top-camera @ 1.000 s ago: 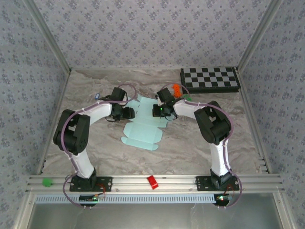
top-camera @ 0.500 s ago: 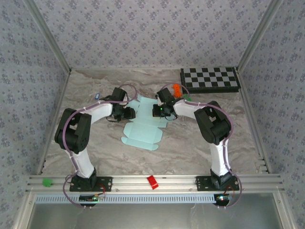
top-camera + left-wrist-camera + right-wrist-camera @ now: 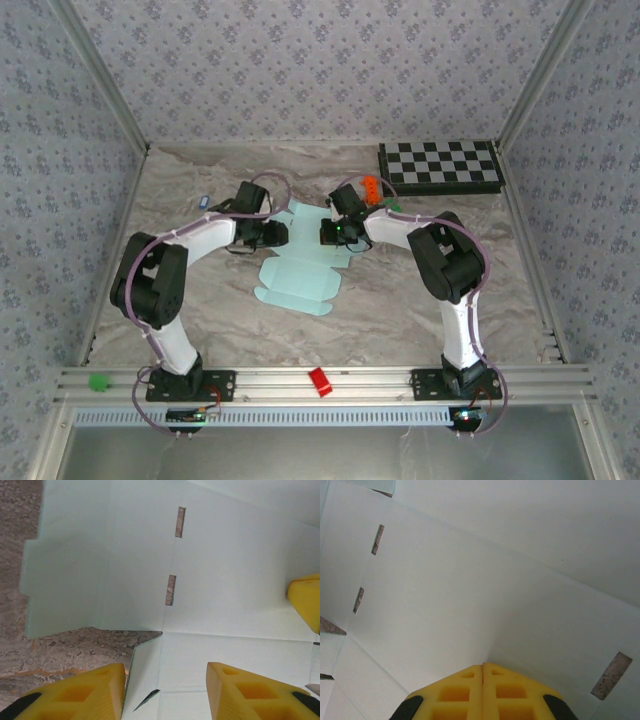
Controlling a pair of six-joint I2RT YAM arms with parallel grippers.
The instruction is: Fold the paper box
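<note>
The paper box (image 3: 300, 265) is a pale aqua die-cut sheet lying mostly flat mid-table. My left gripper (image 3: 275, 235) is at its left edge, open. In the left wrist view its yellow fingers (image 3: 85, 692) straddle a small flap (image 3: 145, 675) that stands up from the sheet (image 3: 225, 580), close to the left finger. My right gripper (image 3: 328, 234) is on the sheet's far right part. In the right wrist view it (image 3: 483, 666) is shut, its tips pressing down at a crease of the sheet (image 3: 445, 595), where a panel slopes up behind. Its yellow tip (image 3: 306, 600) also shows in the left wrist view.
A black-and-white checkered board (image 3: 440, 166) lies at the back right. An orange object (image 3: 371, 187) sits behind the right gripper. A small blue item (image 3: 205, 201) lies far left. A red piece (image 3: 319, 381) and a green piece (image 3: 98, 381) rest on the front rail.
My left gripper has shifted slightly right, onto the sheet's left edge. The right arm and the sheet have not visibly moved.
</note>
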